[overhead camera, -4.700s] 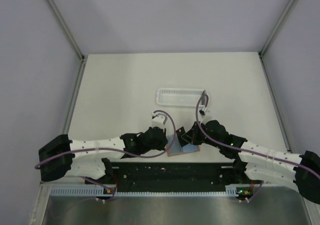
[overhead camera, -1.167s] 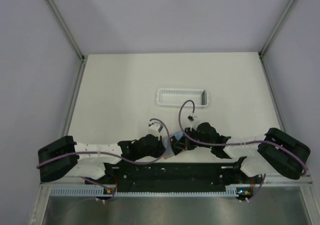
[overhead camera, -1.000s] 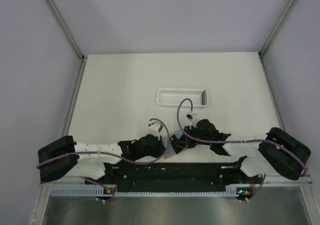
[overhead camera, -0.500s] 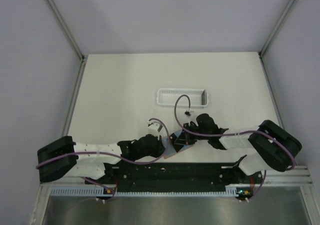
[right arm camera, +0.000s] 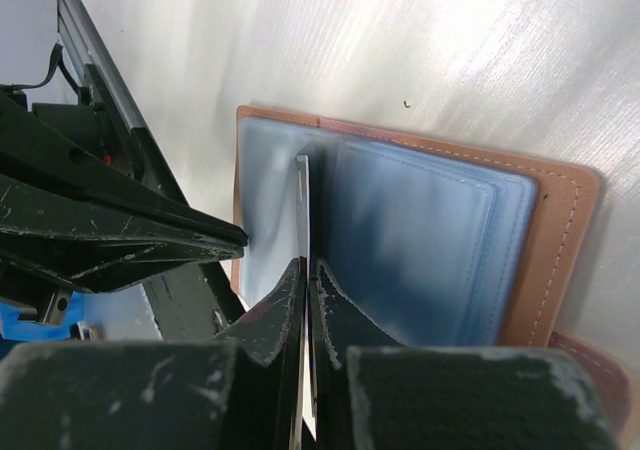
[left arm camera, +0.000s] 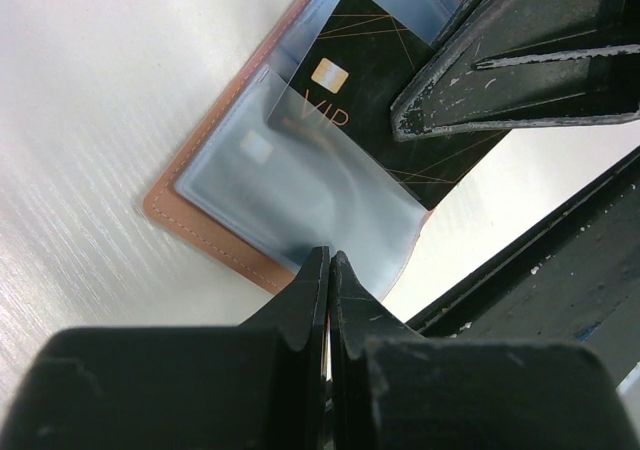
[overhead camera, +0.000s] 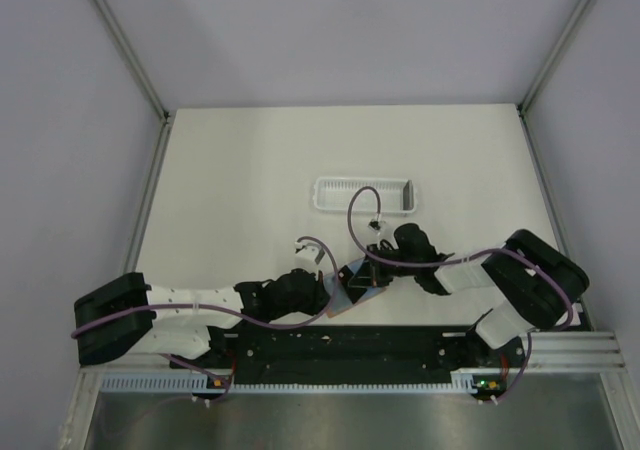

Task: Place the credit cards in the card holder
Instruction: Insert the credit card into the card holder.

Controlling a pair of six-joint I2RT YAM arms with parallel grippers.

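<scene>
- Card holder: reddish-brown wallet lying open and flat on the white table. In the overhead view it sits at lower centre, between the two gripper heads and just above the black base rail. Pale blue translucent sleeves face upward.
- Credit card: black, with a gold chip and "VIP" lettering, in the upper centre of the left wrist view. Its lower left part lies under a translucent sleeve and the rest sticks out toward the upper right. From the right wrist it appears edge-on as a thin upright line.
- Right gripper: fingers clenched on the credit card, whose edge runs up between them at lower centre of its own view.
- Left gripper: fingers pressed together at lower centre of its view, tips meeting the lower edge of the sleeve. Whether the sleeve is pinched cannot be told.
- White slatted tray: above centre in the overhead view, well apart from the card holder.
</scene>
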